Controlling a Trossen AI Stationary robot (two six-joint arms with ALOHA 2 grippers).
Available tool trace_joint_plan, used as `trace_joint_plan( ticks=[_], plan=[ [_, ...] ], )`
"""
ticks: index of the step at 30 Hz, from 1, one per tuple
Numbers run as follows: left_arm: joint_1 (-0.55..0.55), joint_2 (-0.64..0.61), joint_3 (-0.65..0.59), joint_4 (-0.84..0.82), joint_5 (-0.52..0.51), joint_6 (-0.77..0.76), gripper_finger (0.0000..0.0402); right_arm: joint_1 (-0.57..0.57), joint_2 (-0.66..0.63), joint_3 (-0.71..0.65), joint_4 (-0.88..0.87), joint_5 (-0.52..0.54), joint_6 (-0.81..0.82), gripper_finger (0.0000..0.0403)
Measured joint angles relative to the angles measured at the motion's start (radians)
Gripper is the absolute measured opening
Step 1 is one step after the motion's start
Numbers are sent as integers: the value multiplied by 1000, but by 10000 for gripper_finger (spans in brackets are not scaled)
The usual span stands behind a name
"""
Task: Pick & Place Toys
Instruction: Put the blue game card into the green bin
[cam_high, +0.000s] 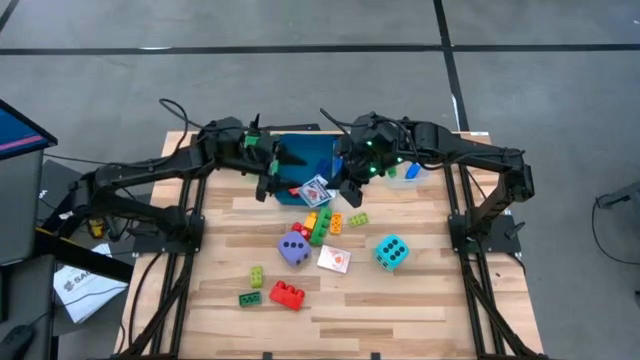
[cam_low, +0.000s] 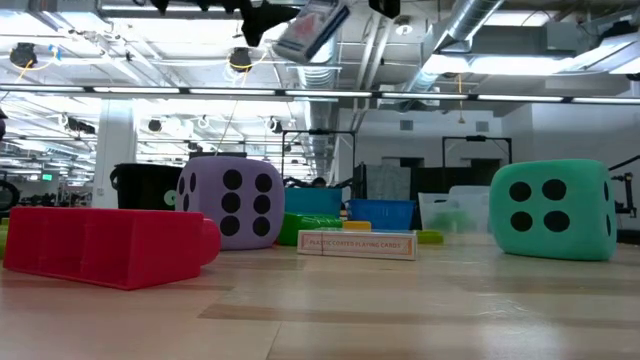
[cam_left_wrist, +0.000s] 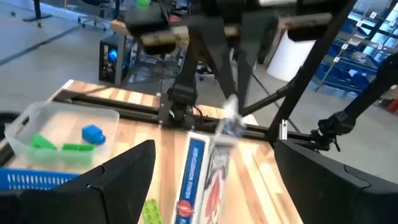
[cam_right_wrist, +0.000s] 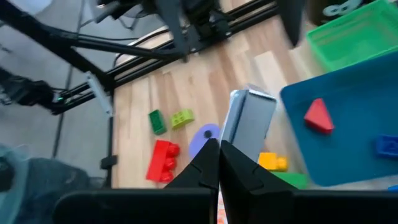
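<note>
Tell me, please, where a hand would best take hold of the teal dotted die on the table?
Grip the teal die across two opposite flat faces, coming straight down from above. It stands square on the table with free space around it, so parallel sides are open. It looks wide, so open the fingers fully.

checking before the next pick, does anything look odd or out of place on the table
One thing stands out: a card box hangs tilted in the air, pinched at one corner by the shut right pincer, with the open left pincer close beside it. The other toys lie scattered loose.
</note>
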Motion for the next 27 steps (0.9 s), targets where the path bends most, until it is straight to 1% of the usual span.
trace_joint_plan(
  ticks=[5, 8, 18, 27],
  plan=[
    [-2, 31, 47, -19, 55, 2, 324, 5, 0, 0, -4, -84, 7, 0],
    [-18, 49, 60, -10, 60, 3, 324, 5, 0, 0, -3, -99, 9, 0],
    [-96, 109, 61, 3, 70, 4, 324, 3, 0, 0, -3, -103, 11, 0],
    [-124, 111, 61, 40, 68, -3, 324, 3, -1, -6, 1, -113, 27, 0]
  ],
)
